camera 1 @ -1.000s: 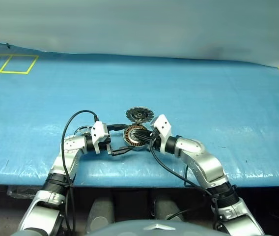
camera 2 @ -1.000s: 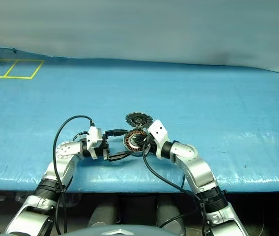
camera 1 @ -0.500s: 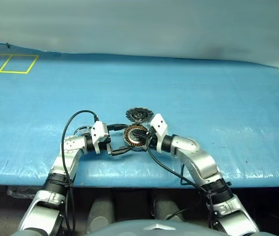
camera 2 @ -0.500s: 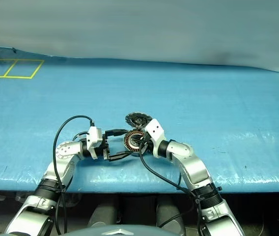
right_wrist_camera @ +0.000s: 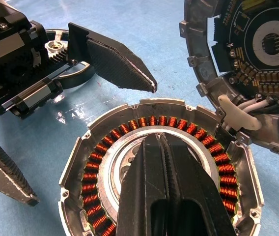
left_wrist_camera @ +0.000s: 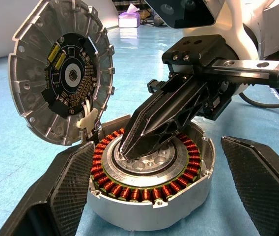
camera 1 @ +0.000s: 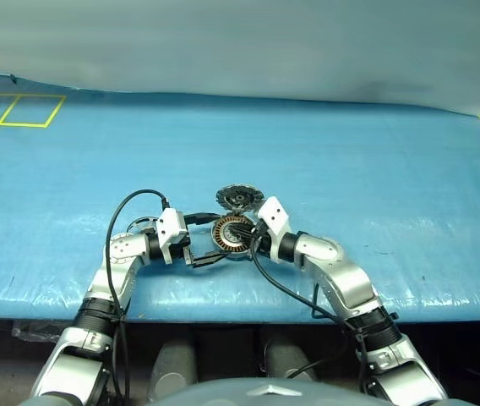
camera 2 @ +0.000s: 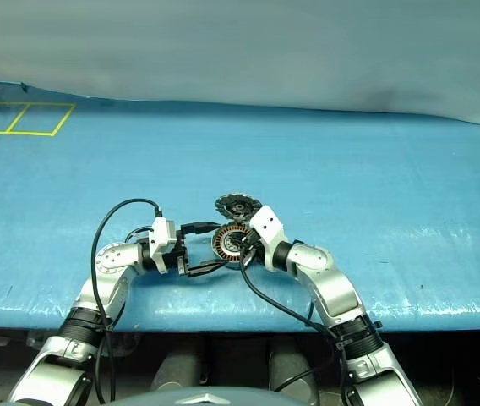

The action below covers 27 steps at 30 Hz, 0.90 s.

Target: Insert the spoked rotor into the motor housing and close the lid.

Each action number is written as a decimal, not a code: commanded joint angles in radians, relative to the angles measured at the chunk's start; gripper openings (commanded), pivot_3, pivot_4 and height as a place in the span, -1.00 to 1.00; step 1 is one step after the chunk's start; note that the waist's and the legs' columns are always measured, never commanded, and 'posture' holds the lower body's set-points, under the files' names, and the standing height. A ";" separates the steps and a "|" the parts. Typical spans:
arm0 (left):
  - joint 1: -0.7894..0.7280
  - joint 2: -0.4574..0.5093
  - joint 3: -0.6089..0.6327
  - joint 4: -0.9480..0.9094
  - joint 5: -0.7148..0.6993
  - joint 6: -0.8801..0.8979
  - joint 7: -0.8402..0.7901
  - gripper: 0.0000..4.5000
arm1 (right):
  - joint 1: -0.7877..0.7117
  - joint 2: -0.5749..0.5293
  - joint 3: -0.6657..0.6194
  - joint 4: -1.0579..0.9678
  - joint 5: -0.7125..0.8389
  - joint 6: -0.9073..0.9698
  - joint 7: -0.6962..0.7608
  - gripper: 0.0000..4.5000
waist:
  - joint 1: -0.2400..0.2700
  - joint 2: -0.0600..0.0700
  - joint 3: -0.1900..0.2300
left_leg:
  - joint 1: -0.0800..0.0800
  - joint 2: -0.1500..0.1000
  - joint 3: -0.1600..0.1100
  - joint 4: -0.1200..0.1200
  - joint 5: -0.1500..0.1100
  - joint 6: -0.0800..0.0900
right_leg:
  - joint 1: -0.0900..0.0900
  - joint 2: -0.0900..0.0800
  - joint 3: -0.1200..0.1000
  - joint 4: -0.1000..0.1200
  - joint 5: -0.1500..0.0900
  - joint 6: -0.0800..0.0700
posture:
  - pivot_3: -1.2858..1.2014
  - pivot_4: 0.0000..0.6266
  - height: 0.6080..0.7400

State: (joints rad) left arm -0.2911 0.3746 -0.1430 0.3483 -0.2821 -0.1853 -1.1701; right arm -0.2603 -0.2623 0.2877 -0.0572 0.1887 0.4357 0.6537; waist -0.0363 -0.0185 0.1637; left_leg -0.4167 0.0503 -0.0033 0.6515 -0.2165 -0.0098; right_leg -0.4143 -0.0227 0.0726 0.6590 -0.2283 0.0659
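The short round silver metal motor housing (left_wrist_camera: 149, 189) sits flat on the blue-covered desk (camera 1: 350, 169), its open face up and its ring of copper-orange windings showing. Its round silver-grey notched lid (left_wrist_camera: 61, 73) stands nearly upright at the rim, dark inner face toward the housing. My right gripper (left_wrist_camera: 129, 147) — jaws pressed together on nothing — points down into the hub. My left gripper (right_wrist_camera: 80, 123) lies level, jaws wide — one on either side of the housing.

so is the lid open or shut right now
Open. The lid stands up on edge at the housing rim, circuit side showing, and the copper windings lie uncovered.
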 commanded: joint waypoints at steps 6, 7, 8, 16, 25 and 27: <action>-0.013 0.004 0.020 -0.003 -0.003 -0.017 0.007 1.00 | 0.021 -0.034 0.060 -0.004 -0.074 -0.035 0.006 -0.97 | 0.000 0.000 0.000 | 0.000 0.000 0.000 -0.001 0.000 0.000 | 0.000 0.000 0.000 0.000 0.000 0.000 | 0.03 -0.52 1.00; -0.014 0.004 0.020 -0.003 -0.003 -0.017 0.008 1.00 | 0.022 -0.037 0.063 -0.008 -0.079 -0.038 0.007 -0.97 | 0.000 0.000 0.000 | 0.000 0.000 0.000 -0.001 0.000 0.000 | 0.000 0.000 0.000 0.000 0.000 0.000 | 0.03 -0.52 1.00; -0.014 0.004 0.021 -0.002 -0.004 -0.016 0.008 1.00 | 0.024 -0.040 0.066 -0.013 -0.084 -0.040 0.008 -0.97 | 0.000 0.000 0.000 | 0.001 0.000 0.000 -0.001 0.000 0.000 | 0.000 0.000 0.000 0.000 0.000 0.000 | 0.03 -0.52 1.00; -0.020 0.004 0.021 0.004 -0.005 -0.017 0.007 1.00 | 0.038 -0.072 0.097 -0.062 -0.125 -0.059 0.023 -0.97 | 0.000 0.000 0.000 | 0.001 0.000 0.000 -0.002 0.000 0.000 | 0.000 0.000 0.000 0.000 -0.001 -0.001 | 0.03 -0.52 1.00; -0.022 0.003 0.019 0.007 -0.003 -0.017 0.007 1.00 | 0.052 -0.075 0.108 -0.098 -0.127 -0.060 0.039 -0.97 | 0.000 0.000 0.000 | 0.001 0.001 0.000 -0.003 0.000 0.000 | 0.000 0.001 -0.001 0.000 -0.001 -0.001 | 0.03 -0.52 1.00; -0.022 0.003 0.019 0.007 -0.003 -0.017 0.006 1.00 | 0.052 -0.073 0.111 -0.099 -0.128 -0.060 0.040 -0.97 | 0.000 0.000 0.000 | 0.001 0.001 0.000 -0.002 0.000 0.000 | 0.000 0.001 -0.001 0.000 -0.001 -0.001 | 0.03 -0.52 1.00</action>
State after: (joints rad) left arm -0.2959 0.3767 -0.1381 0.3558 -0.2821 -0.1853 -1.1596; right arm -0.2208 -0.3315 0.3841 -0.1536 0.0628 0.3703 0.6800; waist -0.0365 -0.0187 0.1635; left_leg -0.4156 0.0509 -0.0033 0.6491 -0.2165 -0.0098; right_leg -0.4142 -0.0221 0.0721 0.6588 -0.2293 0.0644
